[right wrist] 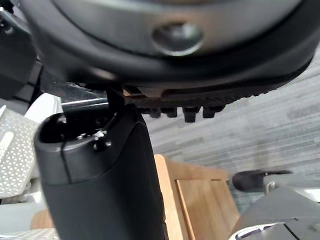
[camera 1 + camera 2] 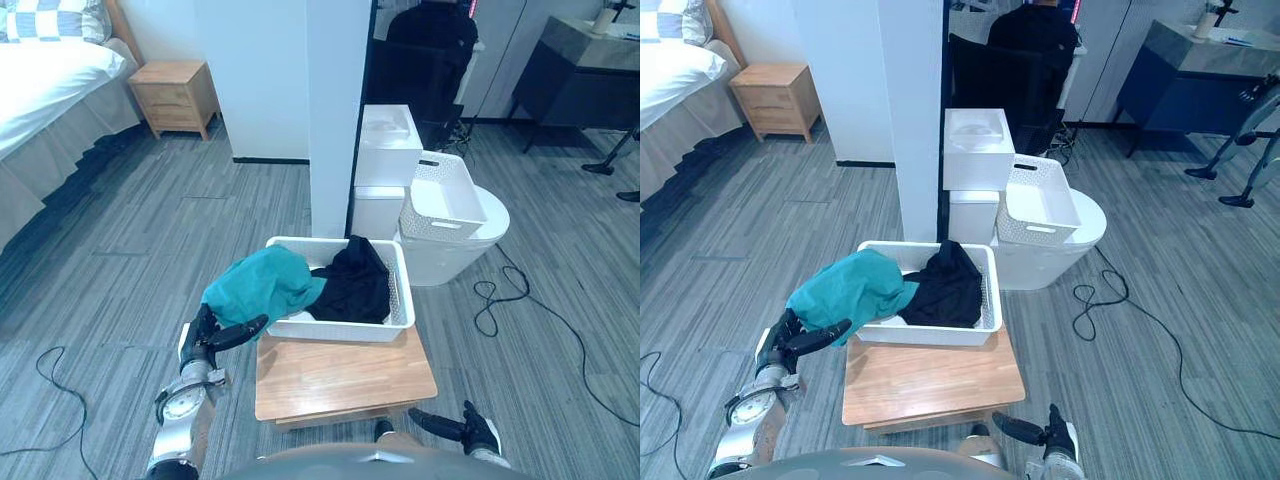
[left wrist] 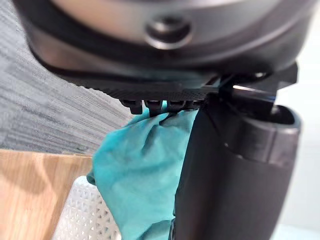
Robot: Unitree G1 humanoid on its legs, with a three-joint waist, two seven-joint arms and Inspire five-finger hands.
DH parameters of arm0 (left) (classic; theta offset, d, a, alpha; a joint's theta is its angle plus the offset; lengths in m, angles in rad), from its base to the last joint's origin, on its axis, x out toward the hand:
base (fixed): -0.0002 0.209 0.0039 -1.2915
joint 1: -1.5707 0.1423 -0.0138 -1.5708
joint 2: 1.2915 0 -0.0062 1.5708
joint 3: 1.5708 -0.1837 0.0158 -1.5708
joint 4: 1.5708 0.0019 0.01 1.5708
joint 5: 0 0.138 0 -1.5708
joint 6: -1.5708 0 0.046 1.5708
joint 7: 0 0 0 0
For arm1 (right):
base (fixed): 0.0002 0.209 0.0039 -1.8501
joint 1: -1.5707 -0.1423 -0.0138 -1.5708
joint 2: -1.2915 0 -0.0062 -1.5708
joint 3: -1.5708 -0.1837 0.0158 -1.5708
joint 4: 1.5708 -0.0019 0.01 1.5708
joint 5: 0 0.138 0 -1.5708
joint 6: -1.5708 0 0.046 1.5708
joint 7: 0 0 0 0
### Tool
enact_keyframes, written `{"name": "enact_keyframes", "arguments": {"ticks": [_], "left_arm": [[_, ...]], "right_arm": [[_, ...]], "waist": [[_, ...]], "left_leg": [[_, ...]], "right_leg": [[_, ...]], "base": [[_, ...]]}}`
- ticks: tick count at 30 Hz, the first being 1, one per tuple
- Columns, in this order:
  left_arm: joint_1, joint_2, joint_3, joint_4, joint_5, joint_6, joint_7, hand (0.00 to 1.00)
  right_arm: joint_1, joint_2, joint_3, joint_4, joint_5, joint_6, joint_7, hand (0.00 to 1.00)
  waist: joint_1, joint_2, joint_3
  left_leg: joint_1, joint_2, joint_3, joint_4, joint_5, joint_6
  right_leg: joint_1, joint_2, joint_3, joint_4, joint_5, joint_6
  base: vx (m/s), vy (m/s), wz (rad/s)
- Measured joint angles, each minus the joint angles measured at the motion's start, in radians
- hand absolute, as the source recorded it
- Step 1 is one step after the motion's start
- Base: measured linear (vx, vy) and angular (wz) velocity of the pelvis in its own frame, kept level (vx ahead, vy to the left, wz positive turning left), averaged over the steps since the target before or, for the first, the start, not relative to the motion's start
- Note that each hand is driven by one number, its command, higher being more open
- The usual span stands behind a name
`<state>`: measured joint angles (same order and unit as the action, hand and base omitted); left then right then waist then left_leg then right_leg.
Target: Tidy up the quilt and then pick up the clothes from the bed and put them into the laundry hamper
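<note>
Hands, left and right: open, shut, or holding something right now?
Left hand: open, straight fingers against the teal garment, not gripping it.
Right hand: open, holding nothing.

You have a low wooden table [image 2: 345, 380] standing on the grey plank floor [image 2: 150, 230]. Directly on it sits the white laundry hamper [image 2: 340, 330], set toward the table's far edge with bare wood in front. In the hamper lies a black garment [image 2: 352, 285]; a teal garment [image 2: 260, 285] drapes over its left rim. Farther off on the floor stand a bed [image 2: 50, 80], a nightstand [image 2: 175, 95] and a white toilet.
</note>
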<state>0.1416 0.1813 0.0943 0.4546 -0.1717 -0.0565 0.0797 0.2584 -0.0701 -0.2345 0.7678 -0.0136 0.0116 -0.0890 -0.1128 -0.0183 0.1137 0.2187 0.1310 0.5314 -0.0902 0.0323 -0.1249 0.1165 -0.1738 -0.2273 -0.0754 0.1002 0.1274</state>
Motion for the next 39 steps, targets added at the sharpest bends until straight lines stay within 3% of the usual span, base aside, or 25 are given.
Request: {"name": "enact_keyframes", "arguments": {"ticks": [7,11,18,27,35,38,39], "left_arm": [[-0.06,0.027,-0.021,-0.089,0.06,0.007,0.027,1.0],[-0.144,0.027,-0.029,-0.198,0.042,0.004,0.048,1.0],[-0.294,0.027,-0.069,-0.231,0.007,-0.011,0.059,1.0],[-0.299,0.027,-0.108,-0.199,-0.032,-0.014,-0.01,1.0],[-0.299,0.049,-0.208,-0.195,0.026,-0.009,-0.068,1.0],[-0.298,0.05,-0.246,-0.273,0.065,-0.009,-0.075,1.0],[-0.269,0.02,-0.218,-0.42,-0.012,-0.067,-0.069,1.0]], "right_arm": [[0.004,0.0,0.001,0.064,0.031,-0.001,0.013,1.0],[0.007,0.004,-0.011,0.065,0.031,-0.013,0.019,1.0],[0.01,0.021,-0.033,0.07,0.04,-0.027,0.034,1.0],[0.026,0.026,-0.046,0.058,0.04,-0.035,0.035,1.0],[0.025,0.026,-0.05,0.059,0.04,-0.046,0.035,1.0],[0.017,0.026,-0.054,0.062,0.04,-0.049,0.035,1.0],[0.0,0.026,-0.069,0.093,0.04,-0.049,0.038,1.0]], "waist": [[-0.025,0.033,-0.003],[-0.036,0.038,-0.005],[-0.076,0.044,-0.008],[-0.086,0.068,-0.01],[-0.086,0.078,-0.002],[-0.083,0.081,0.01],[-0.077,0.072,0.021]], "left_leg": [[0.0,0.001,0.041,0.0,-0.014,-0.007],[0.01,0.004,0.079,0.001,-0.016,-0.009],[0.036,0.005,0.127,0.001,-0.024,-0.019],[0.053,0.014,0.166,0.001,-0.033,-0.026],[0.053,0.013,0.161,0.002,-0.033,-0.026],[0.051,0.013,0.155,0.004,-0.031,-0.024],[0.05,0.014,0.122,0.002,-0.028,-0.02]], "right_leg": [[-0.025,0.004,0.032,-0.002,0.004,-0.005],[-0.037,0.005,0.069,-0.001,0.012,0.007],[-0.025,0.008,0.09,-0.001,0.013,0.007],[-0.029,0.022,0.122,-0.002,0.013,0.007],[-0.03,0.022,0.12,-0.002,0.013,0.007],[-0.029,0.021,0.117,-0.002,0.013,0.007],[-0.013,0.019,0.092,-0.002,0.01,0.005]], "base": [[0.03,0.0,-0.15],[0.05,0.003,-0.28],[0.01,-0.004,-0.11],[-0.04,-0.02,-0.11],[-0.01,-0.007,0.0],[-0.06,-0.039,0.11],[-0.12,-0.077,0.33]]}}
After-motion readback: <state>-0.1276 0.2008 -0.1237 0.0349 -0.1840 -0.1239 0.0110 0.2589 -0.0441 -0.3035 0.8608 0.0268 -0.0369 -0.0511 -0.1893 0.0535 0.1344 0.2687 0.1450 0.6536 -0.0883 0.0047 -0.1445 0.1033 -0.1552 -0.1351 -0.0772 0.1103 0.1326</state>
